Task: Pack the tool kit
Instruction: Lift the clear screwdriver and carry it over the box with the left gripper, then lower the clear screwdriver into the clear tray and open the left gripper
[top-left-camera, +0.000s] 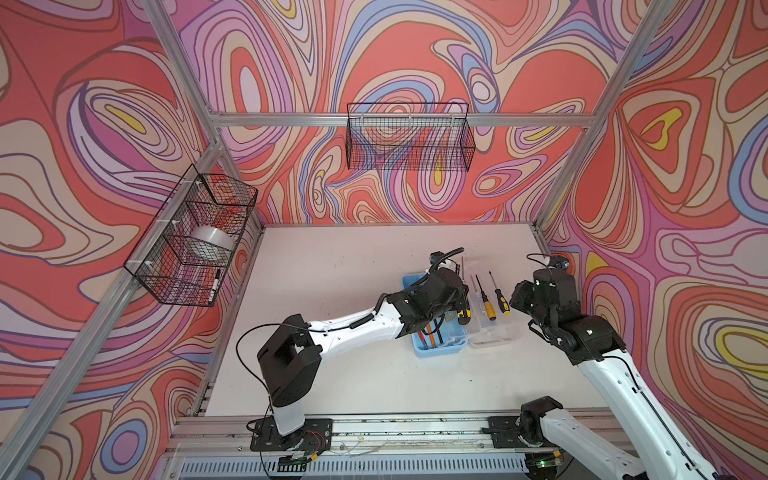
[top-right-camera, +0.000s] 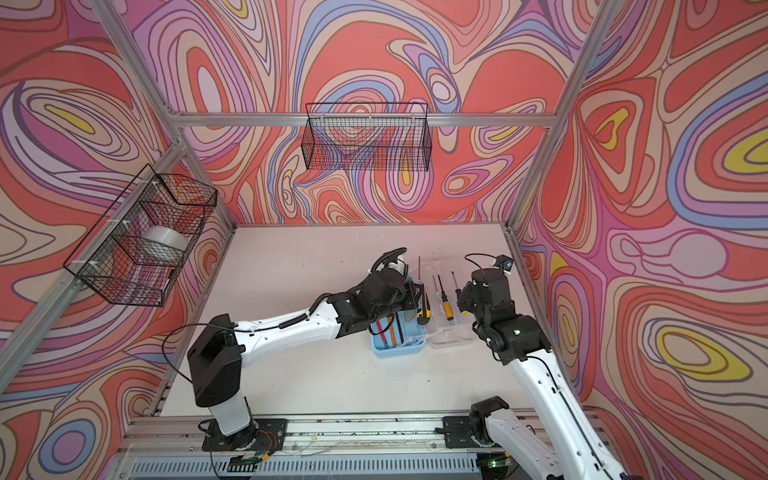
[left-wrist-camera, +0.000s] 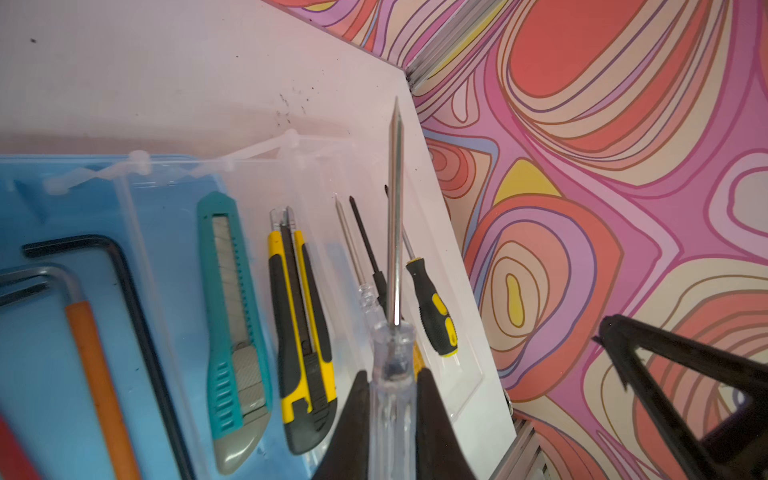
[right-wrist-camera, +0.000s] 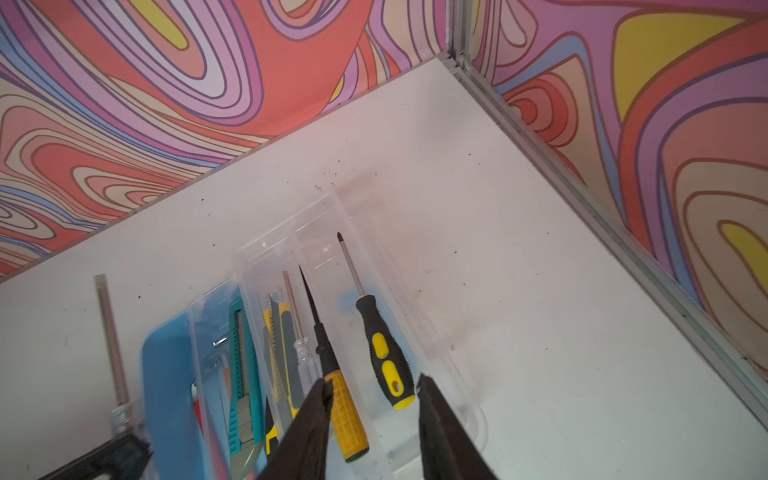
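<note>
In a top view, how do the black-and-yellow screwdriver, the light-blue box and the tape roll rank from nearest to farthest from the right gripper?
From the right gripper:
1. black-and-yellow screwdriver, beside it on the clear lid
2. light-blue box, further left
3. tape roll, in the left-wall basket

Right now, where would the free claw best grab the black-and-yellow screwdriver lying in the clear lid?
By the fat handle of the black-and-yellow screwdriver, from above, jaws across its width. It lies flat in the clear lid, with a gap to the yellow-handled screwdriver, leaving room both sides; the thin shaft would likely slip. The open right gripper hangs near it.
</note>
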